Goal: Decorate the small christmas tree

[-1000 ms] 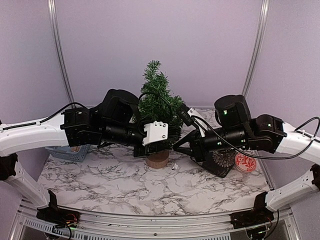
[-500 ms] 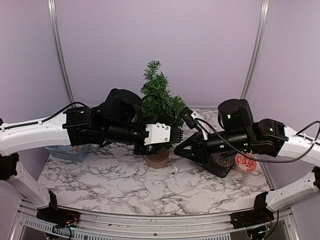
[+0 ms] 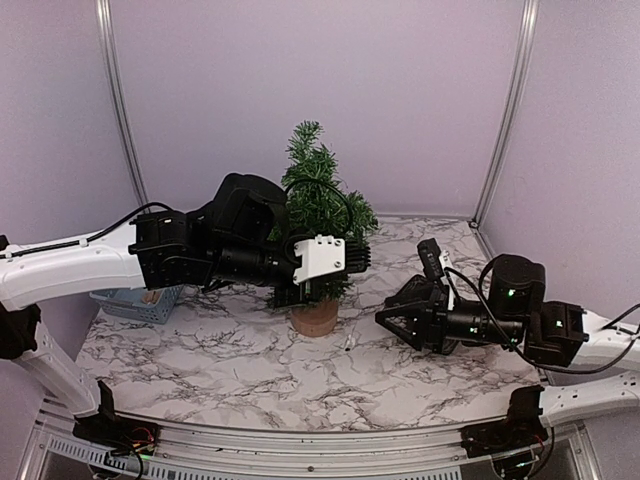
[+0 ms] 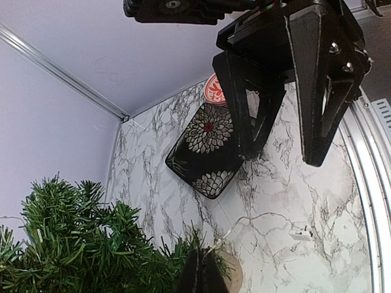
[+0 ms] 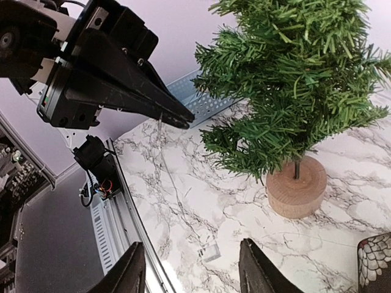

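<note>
The small christmas tree (image 3: 318,205) stands upright at the middle of the table (image 3: 250,370) on its round wooden stump (image 3: 315,318), so its long axis is vertical and anything laid on it has to go around that axis. The left hand (image 5: 186,119) is much the nearer: it reaches in from the left at the height of the lower branches, right against the foliage on the tree's near right side, above the stump. Its fingers are pressed together, and a thin wire (image 5: 183,207) runs down from their tips to the table, where it ends in a small clear piece (image 5: 209,251) lying near the stump on the robot's right. The right hand (image 3: 385,318) sits high over the table, apart from the tree on its right, its tips aimed back toward the stump; its fingers stand moderately apart with nothing between them. As the wire's free end lies between stump and right hand, the draping most likely falls to the right arm, carrying the wire up and round the branches.
</note>
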You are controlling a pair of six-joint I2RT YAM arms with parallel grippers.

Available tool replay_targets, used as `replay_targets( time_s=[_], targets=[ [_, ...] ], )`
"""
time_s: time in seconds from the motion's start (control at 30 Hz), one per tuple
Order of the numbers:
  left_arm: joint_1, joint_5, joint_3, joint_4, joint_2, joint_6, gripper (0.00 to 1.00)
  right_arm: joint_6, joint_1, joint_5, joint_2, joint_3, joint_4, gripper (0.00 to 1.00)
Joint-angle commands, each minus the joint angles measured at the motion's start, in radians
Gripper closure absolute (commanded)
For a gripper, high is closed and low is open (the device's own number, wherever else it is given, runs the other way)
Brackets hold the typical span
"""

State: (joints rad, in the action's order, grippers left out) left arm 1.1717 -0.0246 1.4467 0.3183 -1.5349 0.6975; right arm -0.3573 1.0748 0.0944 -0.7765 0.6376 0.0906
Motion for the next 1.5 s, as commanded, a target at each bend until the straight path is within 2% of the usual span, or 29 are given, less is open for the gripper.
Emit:
replay_targets(
  time_s=[0.0, 0.43, 0.57, 0.7, 0.83, 0.93, 1.13, 1.2, 1.4, 1.47],
  targets=[
    [0.003, -0.021, 0.04, -0.028, -0.007, -0.038, 1.0, 0.041, -0.005, -0.011, -0.03, -0.019, -0.165, 0.52],
    [0.002, -0.02, 0.037, -0.054, -0.005, -0.062, 1.0, 0.091, -0.004, 0.012, -0.159, -0.096, -0.372, 0.61],
    [0.0, -0.023, 0.032, -0.059, -0.002, -0.065, 1.0, 0.092, -0.004, 0.002, -0.17, -0.109, -0.39, 0.69],
    [-0.003, -0.025, 0.023, -0.065, 0.005, -0.071, 1.0, 0.089, -0.004, -0.015, -0.159, -0.125, -0.4, 0.81],
    [-0.012, -0.029, 0.017, -0.079, 0.009, -0.086, 1.0, 0.091, -0.004, -0.03, -0.158, -0.128, -0.398, 0.98],
    [-0.016, -0.029, 0.012, -0.083, 0.009, -0.089, 1.0, 0.088, -0.005, -0.086, -0.144, -0.114, -0.363, 1.0],
    [-0.024, -0.009, -0.019, -0.107, 0.008, -0.109, 1.0, 0.09, -0.005, -0.301, -0.065, -0.077, -0.252, 1.0],
    [-0.025, 0.001, -0.023, -0.118, 0.004, -0.118, 0.93, 0.107, -0.006, -0.35, -0.048, -0.063, -0.232, 1.0],
    [-0.028, 0.019, -0.037, -0.151, 0.006, -0.143, 0.47, 0.196, -0.012, -0.468, -0.071, -0.008, -0.177, 1.0],
    [-0.03, 0.019, -0.05, -0.17, 0.018, -0.152, 0.39, 0.233, -0.021, -0.493, -0.087, 0.008, -0.17, 1.0]
  ],
)
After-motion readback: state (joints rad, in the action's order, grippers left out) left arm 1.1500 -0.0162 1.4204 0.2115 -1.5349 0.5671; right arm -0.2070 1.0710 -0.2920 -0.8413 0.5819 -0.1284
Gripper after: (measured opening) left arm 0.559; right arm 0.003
